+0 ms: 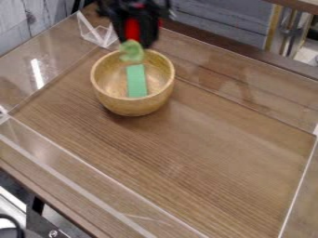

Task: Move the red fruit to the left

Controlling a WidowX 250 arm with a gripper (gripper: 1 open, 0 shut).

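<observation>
Carrying of the red toy strawberry (132,33) is under way at the upper left of the view, where the fruit is clasped by the tool (132,26). The fruit is suspended with its green leafy cap (130,51) directed downward, probably because it was grasped by the red body. In the view, the cap is seen against the far part of the wooden bowl (97,92); whether the rim is passed over or behind cannot be told. The raised hold is presumably used so that the rim and the flat green block (138,82), lodged inside the bowl, are not struck. The clear stand (96,31) is located just to the left in the view and could be caught by a low pass. A bare part of the bench (74,130) should be selected for release, and the fruit should be lowered before the grip is relaxed.
</observation>
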